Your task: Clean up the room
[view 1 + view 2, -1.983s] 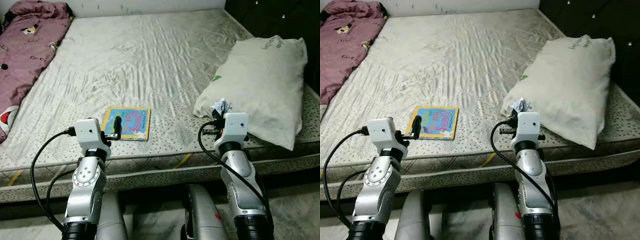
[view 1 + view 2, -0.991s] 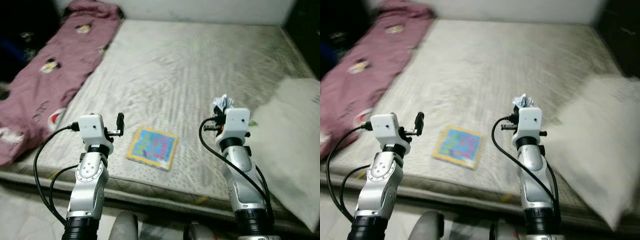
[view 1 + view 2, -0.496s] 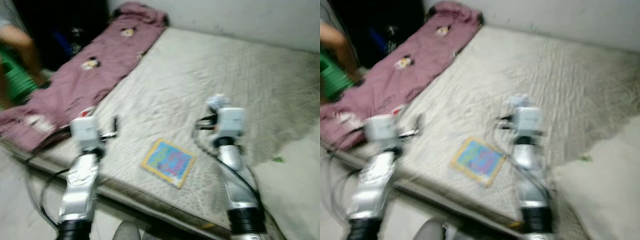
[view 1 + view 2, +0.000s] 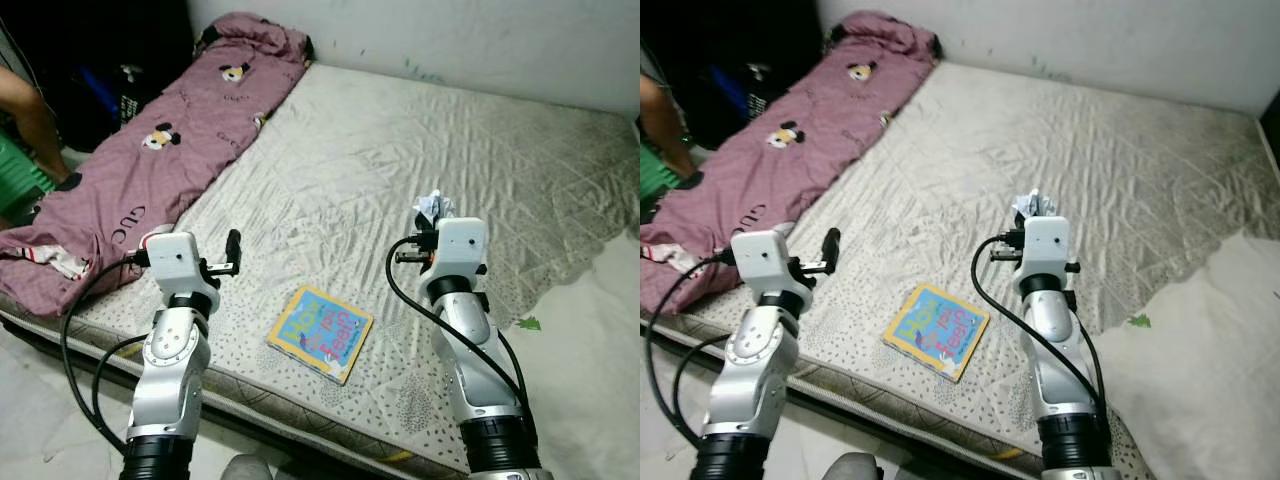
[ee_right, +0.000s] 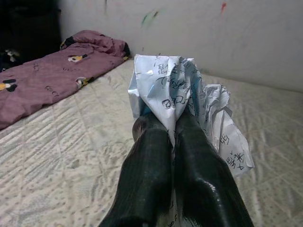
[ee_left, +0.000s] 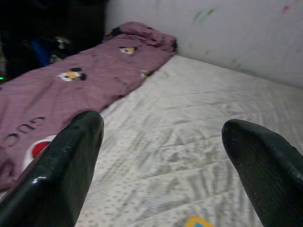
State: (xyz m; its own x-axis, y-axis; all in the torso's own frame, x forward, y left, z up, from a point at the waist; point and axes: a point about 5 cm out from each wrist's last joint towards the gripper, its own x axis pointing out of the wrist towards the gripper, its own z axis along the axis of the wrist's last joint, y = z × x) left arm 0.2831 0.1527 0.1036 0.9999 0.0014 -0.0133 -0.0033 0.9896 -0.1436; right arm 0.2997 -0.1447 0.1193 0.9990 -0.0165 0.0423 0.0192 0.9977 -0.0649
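The crumpled paper (image 5: 182,94) is a white wad printed with dark characters too creased to read. It sticks up from the tips of the right gripper (image 5: 173,124), whose 2 black glossy fingers are pressed together on its lower edge, held in the air above the mattress (image 4: 420,150) and just beyond the book (image 4: 320,333).

The book is a thin, square-cornered paperback with a yellow border and a blue cover bearing large coloured lettering that cannot be made out. It lies flat on the mattress near the front edge, between the 2 arms.

The left gripper (image 6: 161,142) hovers to the left of the book, above the mattress edge, its 2 rounded black fingers (image 6: 71,161) spread wide apart with nothing between them.

The mattress is pale grey with quilted, wavy stitching and a speckled border along its rim. Left of the book, along the mattress's left side, lies a mauve blanket (image 4: 170,150), soft and rumpled, printed with cartoon mouse faces and the letters "GUC". Right of the book, at the mattress's right corner, a white pillow (image 4: 1200,340) shows a small green mark.

Beyond the blanket, off the mattress's left side, a person's bare leg reaches down beside something green (image 4: 20,175). A pale wall (image 4: 450,40) with faint smudges runs behind the mattress.
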